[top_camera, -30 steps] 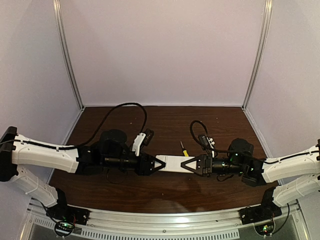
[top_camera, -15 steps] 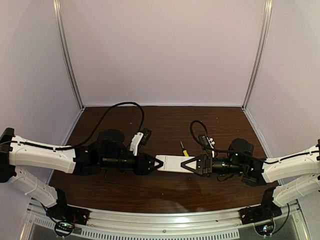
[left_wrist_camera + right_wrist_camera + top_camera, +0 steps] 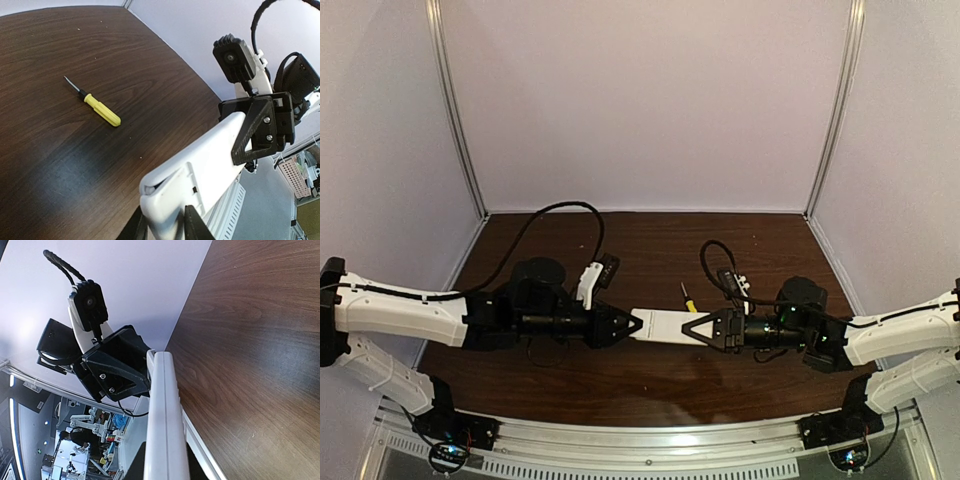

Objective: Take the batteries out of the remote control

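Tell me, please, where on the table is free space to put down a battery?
Free: the wide strip of table between the back wall and the screwdriver; also the strip between the remote and the near edge. Crowded: the middle, where the left gripper and right gripper hold it.

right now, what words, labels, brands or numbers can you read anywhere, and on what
None can be read.
The remote control is plain white, the yellow-handled screwdriver shows no legible mark, and the background clutter in the right wrist view is too blurred to read.
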`<control>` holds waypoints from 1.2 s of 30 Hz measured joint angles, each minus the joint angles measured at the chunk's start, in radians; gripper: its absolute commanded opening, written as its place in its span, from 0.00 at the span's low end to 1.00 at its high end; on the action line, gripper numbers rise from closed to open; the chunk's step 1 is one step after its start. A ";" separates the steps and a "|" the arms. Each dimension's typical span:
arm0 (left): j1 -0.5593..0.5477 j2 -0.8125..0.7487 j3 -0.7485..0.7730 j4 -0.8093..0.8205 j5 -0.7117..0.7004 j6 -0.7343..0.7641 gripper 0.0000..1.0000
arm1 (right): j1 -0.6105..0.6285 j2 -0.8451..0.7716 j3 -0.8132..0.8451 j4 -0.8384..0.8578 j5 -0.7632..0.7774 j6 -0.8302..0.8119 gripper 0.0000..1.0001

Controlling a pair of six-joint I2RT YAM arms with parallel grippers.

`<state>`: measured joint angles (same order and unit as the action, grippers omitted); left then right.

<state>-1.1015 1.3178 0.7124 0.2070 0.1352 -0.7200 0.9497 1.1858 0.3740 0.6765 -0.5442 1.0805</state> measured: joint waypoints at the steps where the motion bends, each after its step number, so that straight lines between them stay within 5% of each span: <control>1: 0.000 -0.001 0.000 0.000 0.000 0.000 0.25 | 0.000 0.000 0.000 0.000 0.001 0.000 0.00; 24: 0.000 -0.045 -0.034 0.009 0.037 0.000 0.01 | 0.000 0.058 0.000 -0.005 0.021 -0.013 0.00; 36: 0.000 -0.070 -0.052 0.016 0.049 0.000 0.00 | 0.000 0.092 0.000 0.009 0.029 -0.031 0.00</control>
<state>-1.1015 1.2480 0.6601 0.2234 0.1844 -0.7204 0.9497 1.2781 0.3740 0.6857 -0.5156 1.0496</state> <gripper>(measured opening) 0.070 0.156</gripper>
